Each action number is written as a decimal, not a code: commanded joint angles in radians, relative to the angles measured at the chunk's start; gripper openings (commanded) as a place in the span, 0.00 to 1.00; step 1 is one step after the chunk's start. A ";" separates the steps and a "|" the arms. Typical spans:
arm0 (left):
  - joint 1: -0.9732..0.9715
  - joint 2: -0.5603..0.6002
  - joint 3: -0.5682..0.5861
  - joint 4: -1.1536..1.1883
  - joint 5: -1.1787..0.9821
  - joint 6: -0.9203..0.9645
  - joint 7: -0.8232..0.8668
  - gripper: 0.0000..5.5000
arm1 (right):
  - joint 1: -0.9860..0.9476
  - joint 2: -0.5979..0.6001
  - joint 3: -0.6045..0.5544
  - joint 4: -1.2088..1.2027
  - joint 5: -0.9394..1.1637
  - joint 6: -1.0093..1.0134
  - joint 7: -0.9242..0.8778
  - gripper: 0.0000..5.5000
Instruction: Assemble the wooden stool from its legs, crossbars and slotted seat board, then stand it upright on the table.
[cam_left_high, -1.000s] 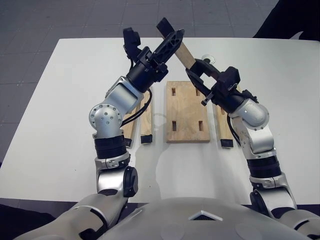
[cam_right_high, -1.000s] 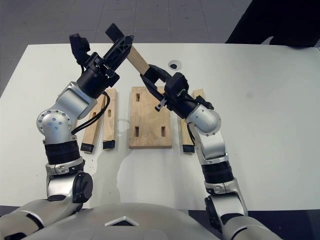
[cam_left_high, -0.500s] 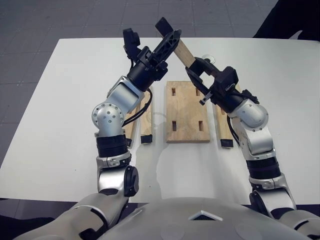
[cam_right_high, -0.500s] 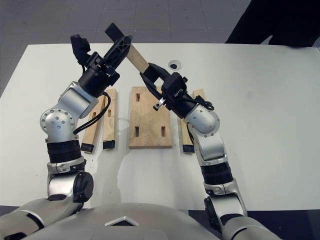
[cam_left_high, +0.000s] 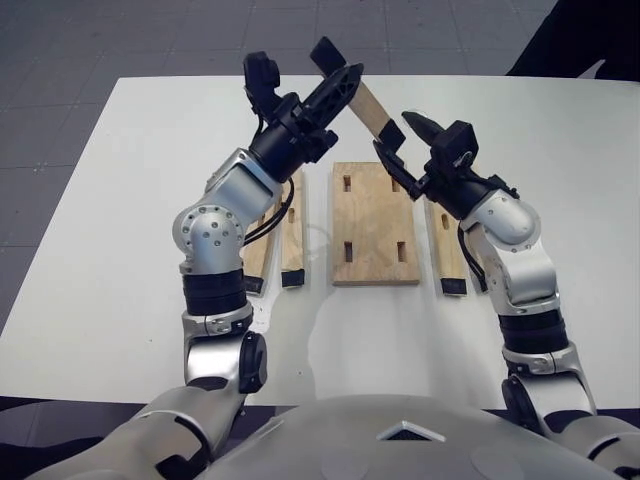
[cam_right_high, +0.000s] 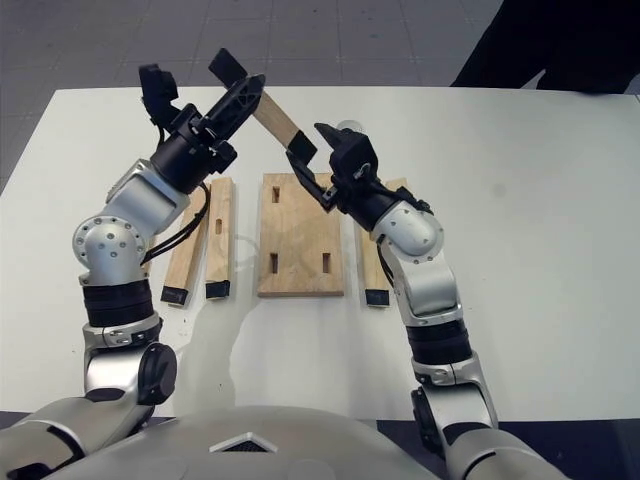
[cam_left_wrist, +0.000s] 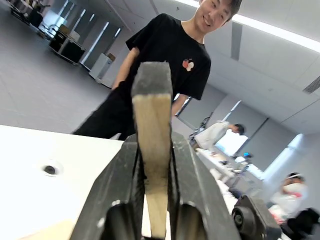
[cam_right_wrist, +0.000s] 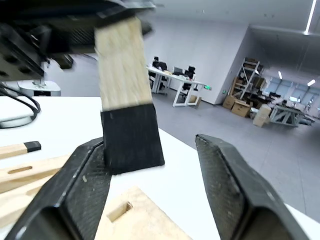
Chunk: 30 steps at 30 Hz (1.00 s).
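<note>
The left gripper (cam_left_high: 344, 84) clamps a pale wooden crossbar with black-capped ends (cam_left_high: 370, 104), held tilted in the air above the far edge of the flat slotted wooden seat board (cam_left_high: 375, 225). The right gripper (cam_left_high: 400, 142) gapes wide around the leg's lower cap — one finger (cam_right_wrist: 90, 170) looks to be against it. Black-tipped wooden bars (cam_left_high: 291, 235) lie on the white table (cam_left_high: 120, 200) on both sides of the board.

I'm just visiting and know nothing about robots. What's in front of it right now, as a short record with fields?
Left gripper: shut on a wooden crossbar, held slanted above the table
Right gripper: open around the crossbar's lower black end
Seat board: flat on the table, slots showing
Loose pieces: lying flat on both sides of the board
</note>
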 joint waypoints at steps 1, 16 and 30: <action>0.012 0.113 0.033 -0.079 0.133 -0.047 0.070 0.08 | 0.039 -0.077 -0.046 0.005 -0.004 0.029 0.020 0.51; 0.226 0.251 -0.040 -0.670 0.497 0.355 0.463 0.08 | 0.138 -0.104 -0.040 0.028 -0.058 0.021 -0.032 0.51; 0.373 0.116 0.106 -0.675 0.455 0.441 0.427 0.08 | 0.152 -0.102 -0.013 0.015 -0.094 0.050 -0.064 0.51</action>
